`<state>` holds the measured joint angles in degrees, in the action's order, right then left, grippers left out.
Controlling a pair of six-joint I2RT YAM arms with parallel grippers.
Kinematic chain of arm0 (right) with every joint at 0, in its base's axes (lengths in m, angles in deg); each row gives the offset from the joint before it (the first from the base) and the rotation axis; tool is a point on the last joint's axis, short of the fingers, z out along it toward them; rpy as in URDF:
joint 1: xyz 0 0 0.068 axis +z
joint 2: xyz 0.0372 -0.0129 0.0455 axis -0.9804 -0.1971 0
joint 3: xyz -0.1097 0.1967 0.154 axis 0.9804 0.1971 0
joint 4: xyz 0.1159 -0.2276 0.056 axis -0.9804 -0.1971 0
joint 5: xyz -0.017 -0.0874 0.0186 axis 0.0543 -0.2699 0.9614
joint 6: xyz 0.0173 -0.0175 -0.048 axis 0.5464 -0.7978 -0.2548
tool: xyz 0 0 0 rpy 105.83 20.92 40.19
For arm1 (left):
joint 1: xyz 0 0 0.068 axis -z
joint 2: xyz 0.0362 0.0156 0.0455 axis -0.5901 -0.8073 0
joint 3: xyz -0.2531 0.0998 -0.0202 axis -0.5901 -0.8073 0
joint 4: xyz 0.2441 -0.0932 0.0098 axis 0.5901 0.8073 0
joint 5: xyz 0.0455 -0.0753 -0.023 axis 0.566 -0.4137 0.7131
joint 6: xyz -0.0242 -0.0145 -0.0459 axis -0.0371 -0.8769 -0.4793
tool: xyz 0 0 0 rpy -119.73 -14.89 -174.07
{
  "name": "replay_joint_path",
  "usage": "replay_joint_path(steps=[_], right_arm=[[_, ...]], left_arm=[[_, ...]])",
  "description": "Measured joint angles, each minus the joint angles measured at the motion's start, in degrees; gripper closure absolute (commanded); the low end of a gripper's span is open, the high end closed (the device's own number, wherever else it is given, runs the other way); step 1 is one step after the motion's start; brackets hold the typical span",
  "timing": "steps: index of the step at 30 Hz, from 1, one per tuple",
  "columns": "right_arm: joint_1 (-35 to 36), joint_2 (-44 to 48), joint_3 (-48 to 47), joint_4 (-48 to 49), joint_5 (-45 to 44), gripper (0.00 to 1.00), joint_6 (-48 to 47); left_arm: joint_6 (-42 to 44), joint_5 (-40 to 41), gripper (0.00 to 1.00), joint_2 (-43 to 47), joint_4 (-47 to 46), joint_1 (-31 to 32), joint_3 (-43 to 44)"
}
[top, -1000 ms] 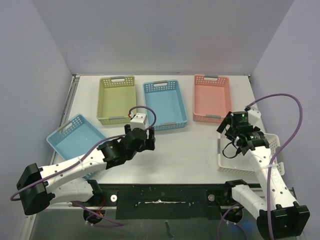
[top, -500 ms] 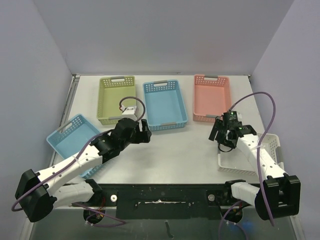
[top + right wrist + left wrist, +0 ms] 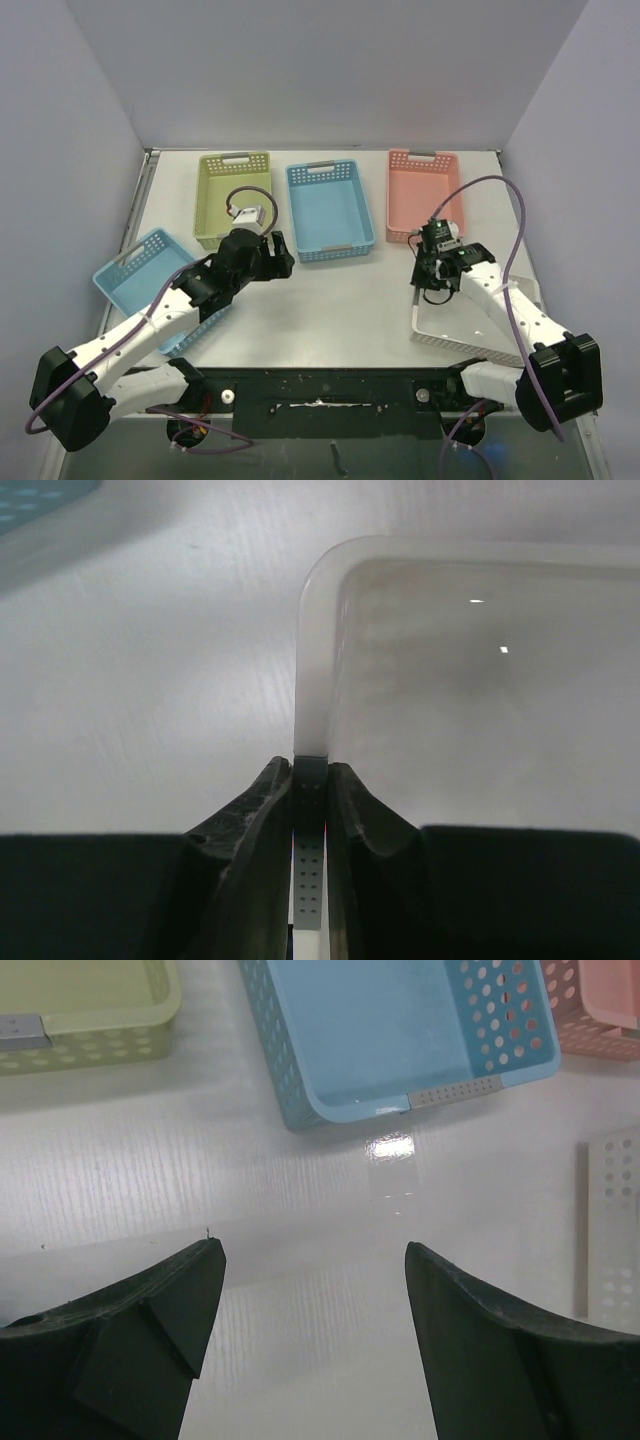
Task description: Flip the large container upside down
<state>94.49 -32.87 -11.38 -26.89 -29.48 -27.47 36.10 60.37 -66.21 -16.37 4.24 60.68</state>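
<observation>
The large container is a white perforated basket at the near right of the table, and it looks tilted. My right gripper is shut on the grey handle strip at the basket's left rim. In the right wrist view the fingers pinch that strip, and the basket's white inside lies beyond to the right. My left gripper hovers open over bare table in front of the blue basket, with nothing between its fingers. The white basket's edge shows at the right of the left wrist view.
A green basket, a blue basket and a pink basket stand in a row at the back. Another blue basket sits at the left, partly under the left arm. Grey walls close in on both sides.
My right gripper moved to the white basket's left rim and shut on its grey handle strip; the basket shifted left and tilted. My left arm swung back toward the far baskets, still open.
</observation>
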Motion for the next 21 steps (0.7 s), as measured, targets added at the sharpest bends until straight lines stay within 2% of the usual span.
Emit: replay_joint_path(steps=[6, 9, 16, 21], right_arm=[[8.9, -0.9, -11.2, -3.0, 1.7, 1.0, 3.8], [10.6, -0.9, -15.8, -2.3, 4.3, 1.0, 6.3], [13.9, -0.8, -20.3, 3.6, 14.8, 1.0, 12.2], [17.9, -3.0, -24.4, 9.5, 20.8, 1.0, 15.5]], left_arm=[[1.8, -0.9, 0.27, 0.3, 3.4, -3.5, 3.0], [3.3, -2.6, 0.27, 1.3, 5.8, -8.3, 7.5], [7.3, -4.9, 0.27, 3.2, 10.1, -19.2, 20.1], [9.2, -6.5, 0.27, 2.0, 12.2, -22.0, 25.9]])
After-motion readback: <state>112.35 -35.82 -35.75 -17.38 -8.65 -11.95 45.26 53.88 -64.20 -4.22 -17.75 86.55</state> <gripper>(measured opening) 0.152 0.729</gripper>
